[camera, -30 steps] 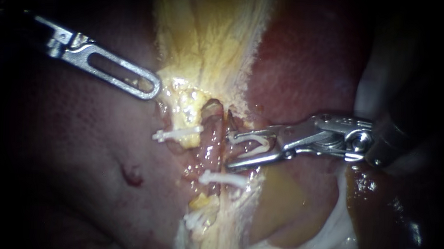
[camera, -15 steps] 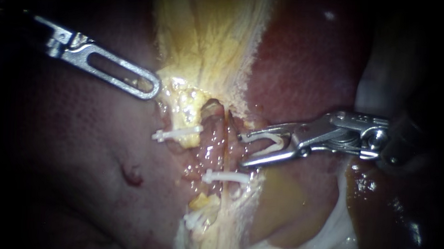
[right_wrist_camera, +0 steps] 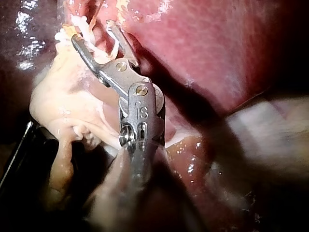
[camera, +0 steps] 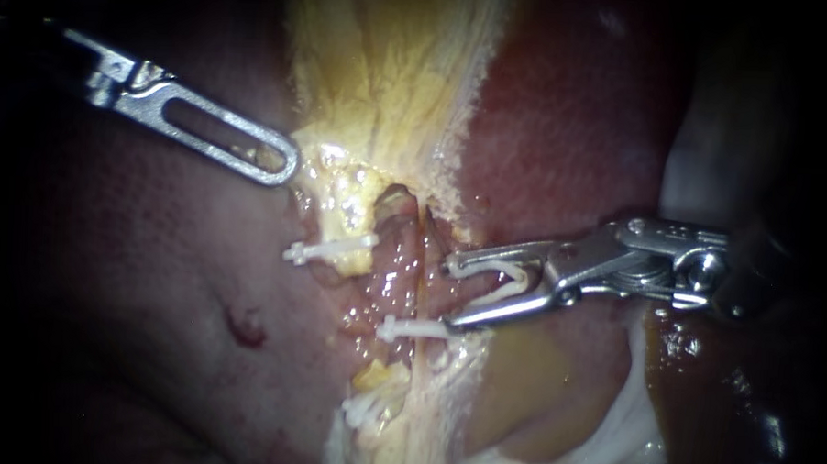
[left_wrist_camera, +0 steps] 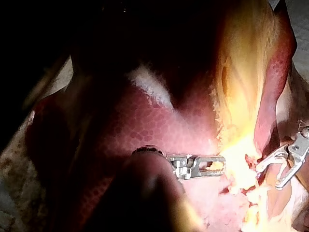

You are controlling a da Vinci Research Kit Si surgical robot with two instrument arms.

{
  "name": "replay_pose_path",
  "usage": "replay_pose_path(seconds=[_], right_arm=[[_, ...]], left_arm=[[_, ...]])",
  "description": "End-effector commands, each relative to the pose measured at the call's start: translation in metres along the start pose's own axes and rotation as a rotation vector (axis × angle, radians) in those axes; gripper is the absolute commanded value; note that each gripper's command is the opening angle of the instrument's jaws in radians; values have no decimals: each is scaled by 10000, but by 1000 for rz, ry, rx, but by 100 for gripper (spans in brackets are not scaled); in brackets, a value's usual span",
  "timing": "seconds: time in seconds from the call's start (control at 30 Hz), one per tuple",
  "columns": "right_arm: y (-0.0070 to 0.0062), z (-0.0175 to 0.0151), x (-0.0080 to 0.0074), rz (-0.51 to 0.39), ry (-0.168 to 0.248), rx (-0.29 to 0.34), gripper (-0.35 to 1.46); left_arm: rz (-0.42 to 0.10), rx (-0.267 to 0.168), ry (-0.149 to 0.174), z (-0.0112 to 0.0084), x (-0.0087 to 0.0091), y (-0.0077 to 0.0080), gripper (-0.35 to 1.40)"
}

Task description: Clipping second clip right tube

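The left instrument (camera: 283,166) is clamping its flat, slotted steel jaws on the edge of the yellow tissue (camera: 383,66), a fibrous, stringy sheet. Bits of that tissue are showing through the slot near the tip. Only the left wrist view is showing this instrument side-on, its jaws lying together, with the liver (left_wrist_camera: 159,125) under it patterned like fine netting.

Near that tip, on the side toward the right instrument, a white clip (camera: 330,249), thin and barbed at its end, is lying across fatty, glistening tissue. Ahead of the right instrument's jaws the pink tube (camera: 397,264) is standing wet and shiny, just off the tips and not between them. A second placed clip (camera: 413,330) is crossing that tube, and its end is touching the lower jaw's tip.

The right instrument (camera: 453,293) is holding its jaws wide apart around the loaded clip (camera: 502,283), a white curved V seated against both of them. The right wrist view is showing the round hinge pins behind those jaws and the pale, lumpy tissue (right_wrist_camera: 63,111) beside the shaft.
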Motion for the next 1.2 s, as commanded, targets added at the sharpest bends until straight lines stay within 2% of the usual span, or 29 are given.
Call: replay_pose_path(seconds=[0.03, 0.17, 0.33, 0.57, 0.77, 1.2], right_arm=[[-3, 1, 1, 0, 0, 1, 44], [-10, 1, 5, 1, 0, 3, 45], [-12, 2, 6, 7, 4, -9, 49], [-9, 4, 1, 29, 10, -30, 50], [-4, 9, -7, 42, -7, -40, 50], [11, 37, -17, 70, -4, -56, 50]], left_arm=[[0, 0, 0, 0, 0, 0, -35], [0, 0, 0, 0, 0, 0, -35], [0, 0, 0, 0, 0, 0, -35], [0, 0, 0, 0, 0, 0, -35], [0, 0, 0, -1, 0, 0, -35], [0, 0, 0, 0, 0, 0, -35]])
